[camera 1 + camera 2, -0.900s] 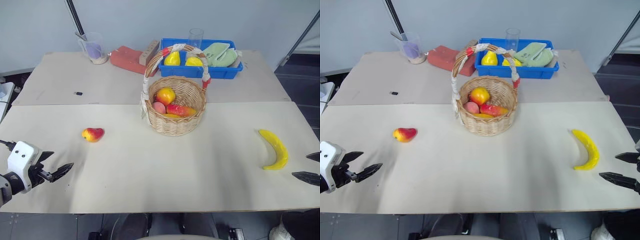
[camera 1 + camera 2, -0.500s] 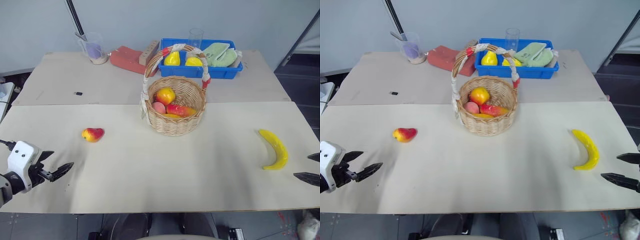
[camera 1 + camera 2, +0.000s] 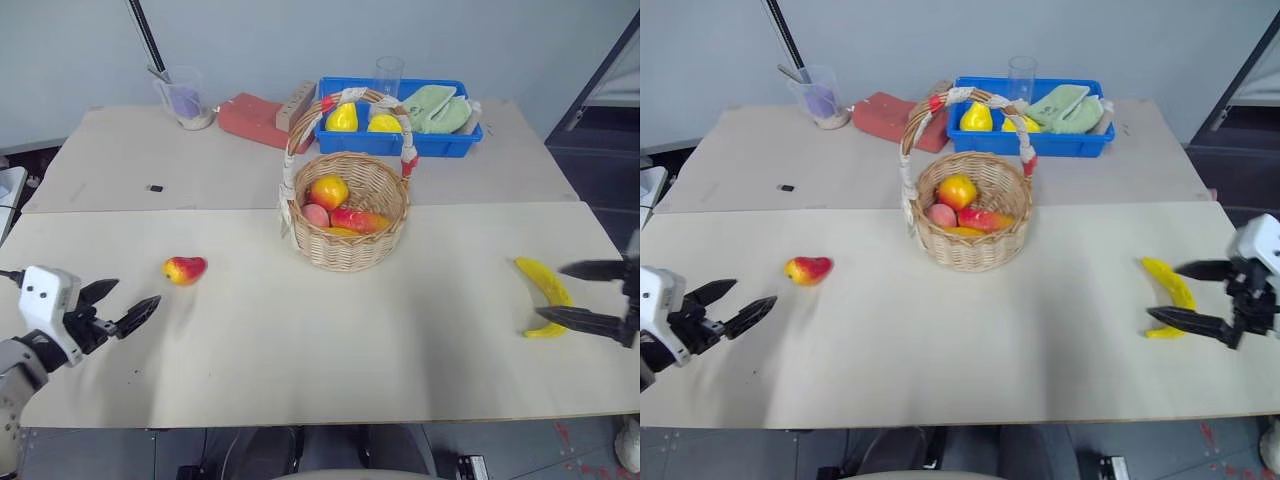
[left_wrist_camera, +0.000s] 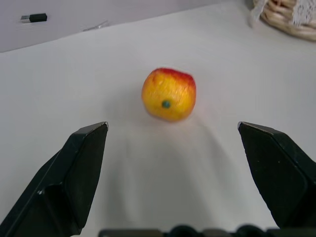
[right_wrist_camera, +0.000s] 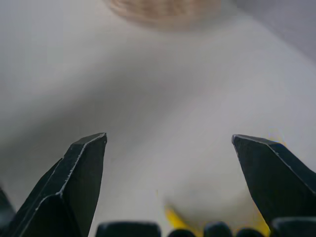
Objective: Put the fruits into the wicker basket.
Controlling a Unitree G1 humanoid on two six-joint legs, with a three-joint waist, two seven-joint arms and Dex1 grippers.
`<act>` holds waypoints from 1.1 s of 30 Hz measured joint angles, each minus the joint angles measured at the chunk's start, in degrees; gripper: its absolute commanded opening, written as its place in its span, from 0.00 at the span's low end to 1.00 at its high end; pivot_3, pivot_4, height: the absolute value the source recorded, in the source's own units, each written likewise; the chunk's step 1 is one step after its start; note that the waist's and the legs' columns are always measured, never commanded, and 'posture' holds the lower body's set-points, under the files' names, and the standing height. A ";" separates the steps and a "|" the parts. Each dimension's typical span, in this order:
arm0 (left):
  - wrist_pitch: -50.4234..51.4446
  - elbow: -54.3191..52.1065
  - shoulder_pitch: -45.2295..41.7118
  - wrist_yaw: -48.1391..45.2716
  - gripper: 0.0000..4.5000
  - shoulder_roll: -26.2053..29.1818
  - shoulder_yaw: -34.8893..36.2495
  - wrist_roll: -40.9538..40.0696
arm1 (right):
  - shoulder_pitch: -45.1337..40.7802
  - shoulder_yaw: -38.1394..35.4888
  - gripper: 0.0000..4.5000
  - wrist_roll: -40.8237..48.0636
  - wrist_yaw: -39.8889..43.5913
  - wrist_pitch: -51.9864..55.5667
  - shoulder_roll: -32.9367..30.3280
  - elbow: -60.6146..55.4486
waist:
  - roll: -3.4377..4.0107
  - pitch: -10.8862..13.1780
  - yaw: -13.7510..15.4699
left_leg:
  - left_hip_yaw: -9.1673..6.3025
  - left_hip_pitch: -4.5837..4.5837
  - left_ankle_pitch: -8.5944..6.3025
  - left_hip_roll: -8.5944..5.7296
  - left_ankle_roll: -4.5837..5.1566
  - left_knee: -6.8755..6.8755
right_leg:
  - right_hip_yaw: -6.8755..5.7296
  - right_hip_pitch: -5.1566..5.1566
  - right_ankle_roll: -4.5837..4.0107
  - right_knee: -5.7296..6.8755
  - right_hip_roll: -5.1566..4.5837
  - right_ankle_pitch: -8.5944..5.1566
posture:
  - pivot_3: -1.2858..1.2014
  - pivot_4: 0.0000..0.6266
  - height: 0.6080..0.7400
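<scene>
Neither of the two loose fruits is in the basket (image 3: 346, 225) yet, so the real work looks to be still ahead. The basket stands mid-counter, toward the far side, and already holds several red and yellow fruits.

The mango (image 3: 185, 269) lies on the counter (image 3: 300, 340) to the left, well apart from the basket. The left gripper (image 3: 120, 312) hangs near it on the near-left side, fingers spread wide, nothing between them. In the left wrist view the mango (image 4: 169, 94) sits ahead between the two fingers but beyond their tips, untouched.

The banana (image 3: 545, 293) lies on the right of the counter, also well apart from the basket. The right gripper (image 3: 1185, 295) is just beside it, fingers wide apart and empty; one finger crosses in front of the banana's near end, and I cannot tell whether it touches.

My reading is that both arms are at the approach stage. What is left: close on each fruit, lift it, carry it to the basket, and drop it inside past the tall handle (image 3: 345, 98).
</scene>
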 measured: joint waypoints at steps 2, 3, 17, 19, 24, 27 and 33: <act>0.03 0.88 -2.58 1.79 1.00 -0.56 -2.19 0.38 | -3.08 2.43 0.99 3.70 -1.89 2.82 0.35 -4.16 | -0.03 0.00 0.32 | 0.00 -0.04 0.00 -0.02 0.00 0.06 | -0.03 0.00 0.01 -0.01 -0.01 0.03 | 0.52 0.24 1.00; 0.03 1.79 -3.99 2.47 1.00 -0.70 -3.16 0.63 | -4.72 3.50 0.99 5.30 -2.69 3.90 0.64 -5.53 | -0.02 0.00 0.43 | 0.00 -0.07 0.00 -0.05 0.00 0.09 | -0.03 -0.02 0.03 -0.02 -0.02 0.07 | 0.52 0.24 1.00; -4.93 16.94 -16.85 3.62 1.00 -2.21 -14.80 6.76 | -21.25 16.33 0.99 16.06 -13.30 7.49 8.70 -12.94 | -0.07 -0.02 0.20 | 0.01 -0.14 -0.02 -0.09 0.04 0.13 | -0.04 -0.19 0.02 -0.03 -0.05 0.17 | 0.52 0.24 1.00; -5.70 19.12 -17.97 3.86 1.00 -2.98 -16.41 7.93 | -21.43 16.93 0.99 16.01 -13.93 7.07 9.25 -12.98 | -0.08 -0.02 0.25 | 0.00 -0.14 -0.02 -0.09 0.05 0.14 | -0.05 -0.19 0.02 -0.03 -0.05 0.18 | 0.52 0.24 1.00; -7.85 22.85 -19.37 4.88 1.00 -3.94 -18.07 10.22 | -21.54 17.56 0.99 15.99 -14.53 6.28 9.89 -14.01 | -0.08 -0.03 0.23 | 0.00 -0.15 -0.02 -0.09 0.05 0.14 | -0.05 -0.21 0.02 -0.02 -0.05 0.18 | 0.52 0.24 1.00; -9.08 24.00 -20.20 5.28 1.00 -4.18 -18.33 11.24 | -21.53 17.99 0.99 15.91 -14.53 5.47 9.89 -14.02 | -0.08 -0.03 0.19 | 0.01 -0.14 -0.02 -0.08 0.05 0.14 | -0.05 -0.22 0.02 0.00 -0.05 0.18 | 0.52 0.24 1.00; -9.77 25.02 -20.94 5.30 0.82 -4.75 -18.91 11.58 | -21.53 18.84 1.00 15.92 -14.87 5.23 9.90 -14.04 | -0.08 -0.03 0.22 | 0.01 -0.14 -0.02 -0.09 0.05 0.14 | -0.05 -0.22 0.02 0.01 -0.06 0.18 | 0.52 0.24 1.00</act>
